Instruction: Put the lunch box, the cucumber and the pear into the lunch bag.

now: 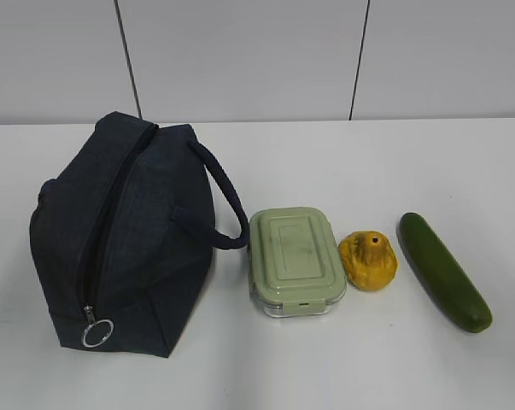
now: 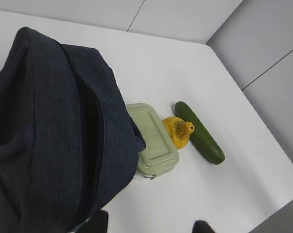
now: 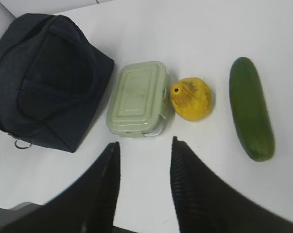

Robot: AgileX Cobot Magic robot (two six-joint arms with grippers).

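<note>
We see the lunch bag [image 1: 125, 235] at the table's left with its top zipper [image 1: 112, 213] open, and to its right in a row the lunch box [image 1: 295, 260], the pear [image 1: 369, 260] and the cucumber [image 1: 443, 272], none of them held. Our right gripper [image 3: 144, 160] hangs with its fingers apart and empty, the lunch box straight ahead of it, long axis pointing away; it looks the nearer arm. Only two dark tips of the left gripper [image 2: 151, 225] show, set apart, beside the bag.

The white table [image 1: 394, 367] carries lunch bag [image 1: 125, 235], lunch box [image 1: 295, 260], pear [image 1: 368, 260], cucumber [image 1: 443, 271] (side by side).
</note>
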